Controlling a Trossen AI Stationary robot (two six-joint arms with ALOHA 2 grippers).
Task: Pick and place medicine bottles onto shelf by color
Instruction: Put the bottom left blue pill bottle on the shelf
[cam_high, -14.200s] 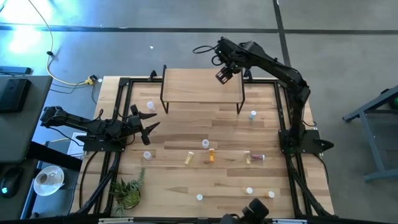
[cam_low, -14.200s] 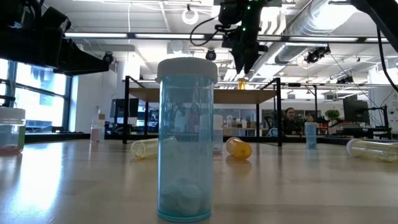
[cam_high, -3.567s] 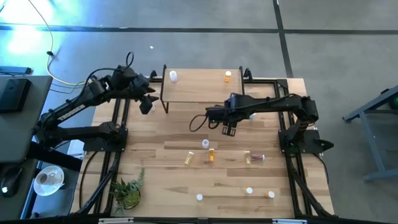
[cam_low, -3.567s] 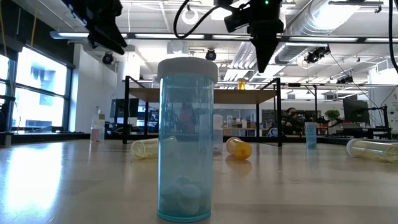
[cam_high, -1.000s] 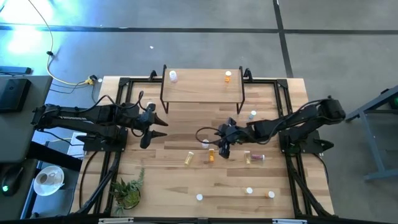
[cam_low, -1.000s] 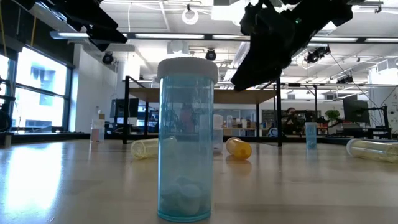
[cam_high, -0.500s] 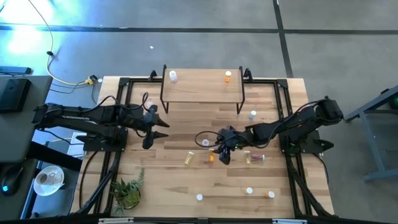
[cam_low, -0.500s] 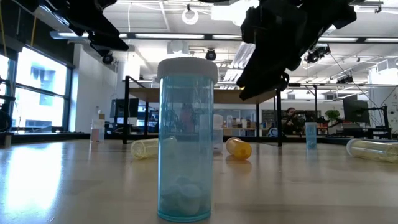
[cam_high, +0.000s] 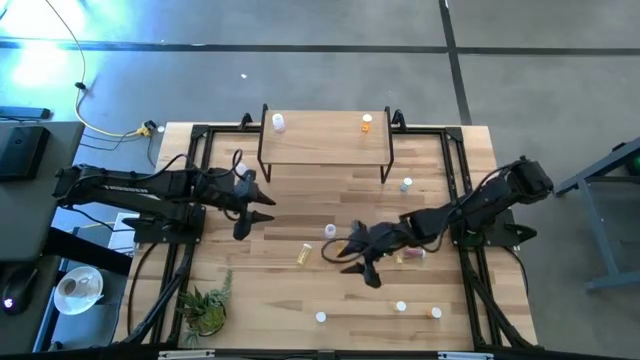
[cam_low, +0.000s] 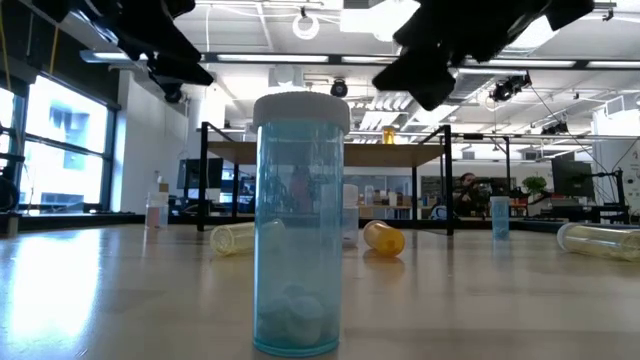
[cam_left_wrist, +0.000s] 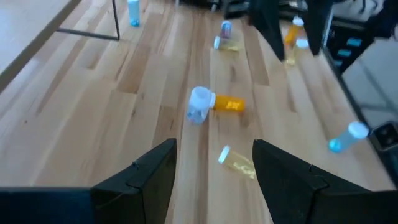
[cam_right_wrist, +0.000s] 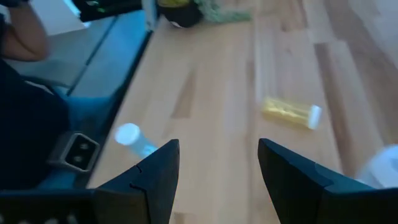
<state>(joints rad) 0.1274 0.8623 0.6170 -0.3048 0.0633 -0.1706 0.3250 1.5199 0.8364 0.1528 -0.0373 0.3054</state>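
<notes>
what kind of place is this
Probably a robotics lab in an open-plan office: two robot arms work at a wooden table, with exposed ceiling ducts and desks with a seated person behind.

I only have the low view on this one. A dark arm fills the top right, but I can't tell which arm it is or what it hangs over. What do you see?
Observer: That is the right gripper. It is over the middle of the table, close to the lying yellow bottle.
Operator: Is it holding anything?
Observer: No. Its wrist view shows the fingers apart with nothing between them.
Operator: How many bottles are on the shelf?
Observer: Two. On the shelf a white bottle stands toward the left end and an orange bottle toward the right end.
</notes>
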